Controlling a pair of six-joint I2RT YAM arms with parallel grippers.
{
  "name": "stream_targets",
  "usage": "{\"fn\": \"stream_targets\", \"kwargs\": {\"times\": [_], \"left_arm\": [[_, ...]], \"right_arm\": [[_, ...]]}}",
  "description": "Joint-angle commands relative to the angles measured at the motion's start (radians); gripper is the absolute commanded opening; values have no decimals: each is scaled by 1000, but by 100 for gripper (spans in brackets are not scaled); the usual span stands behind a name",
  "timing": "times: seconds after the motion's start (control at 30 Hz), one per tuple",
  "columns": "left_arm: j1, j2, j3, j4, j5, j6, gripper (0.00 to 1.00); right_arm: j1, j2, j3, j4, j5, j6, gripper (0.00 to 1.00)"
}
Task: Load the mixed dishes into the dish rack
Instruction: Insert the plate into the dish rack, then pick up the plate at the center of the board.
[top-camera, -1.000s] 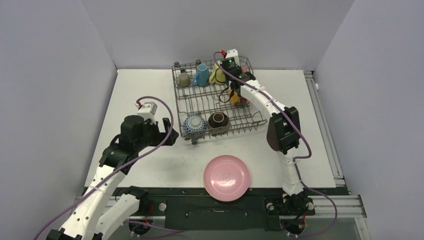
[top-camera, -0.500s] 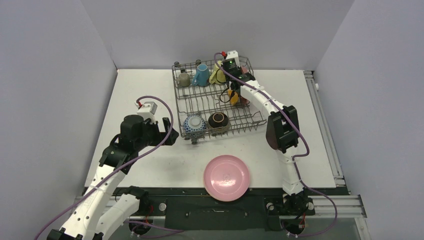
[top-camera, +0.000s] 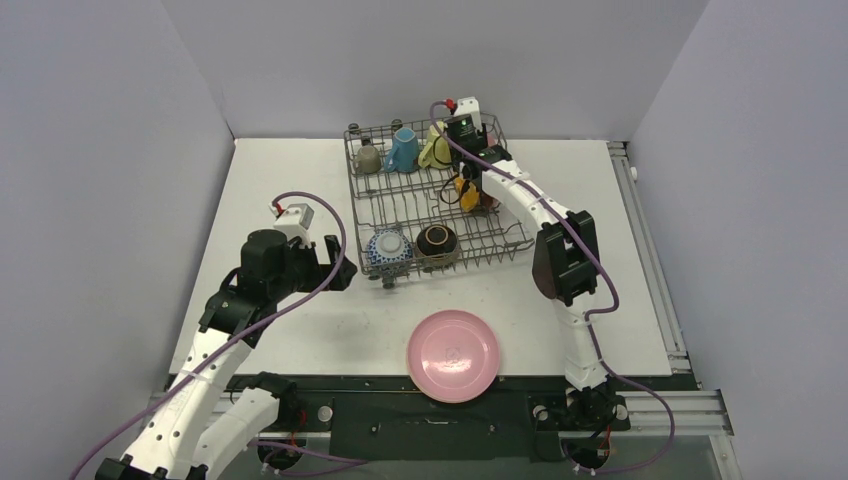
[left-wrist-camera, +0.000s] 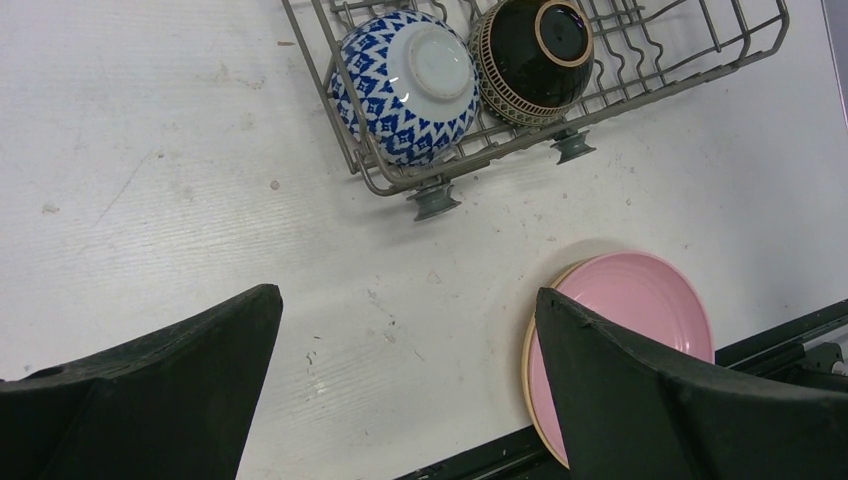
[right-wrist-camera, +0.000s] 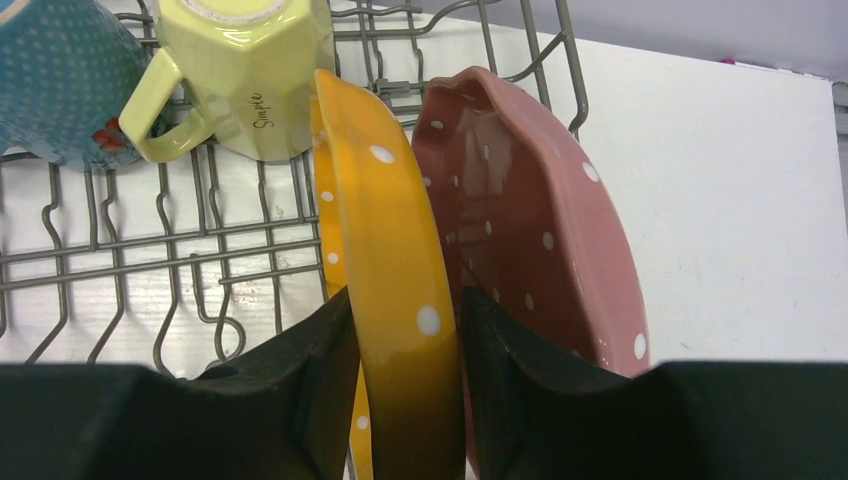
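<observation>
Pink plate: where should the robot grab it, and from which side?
By its rim, probably at the near edge. The pink plate lies flat, seemingly on a tan plate, so nothing sticks up. That edge seems to poke past the table, leaving room for one finger under and one on top. The open left gripper is nearest.

The rack (top-camera: 400, 205), upper centre, holds an olive mug (top-camera: 368, 158), blue mug (top-camera: 402, 150) and yellow mug (top-camera: 436, 150) in its far row, and an upturned blue-white bowl (top-camera: 388, 248) and brown bowl (top-camera: 437, 241) at its near edge. An orange plate (right-wrist-camera: 390, 260) and red plate (right-wrist-camera: 530, 230) stand on edge at its far right. A pink plate (top-camera: 453, 355) lies bottom centre on a tan plate (left-wrist-camera: 525, 355).
</observation>
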Motion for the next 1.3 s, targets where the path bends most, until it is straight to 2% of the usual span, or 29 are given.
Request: {"fn": "stream_targets", "kwargs": {"times": [0.0,0.7,0.87,1.1,1.27], "left_arm": [[9,-6,6,49,16,16,96],[33,2,6,40,34,11,96],[43,4,4,41,46,7,96],[47,10,-10,59,64,4,96],[45,20,-12,56,81,5,96]], "right_arm": [[-7,-57,-8,57,34,9,39],[40,-261,-57,49,61,-19,50],[54,-355,-120,60,47,-3,50],[53,-535,-285,88,-50,79,51],[50,-633,-384,38,-115,126,50]]}}
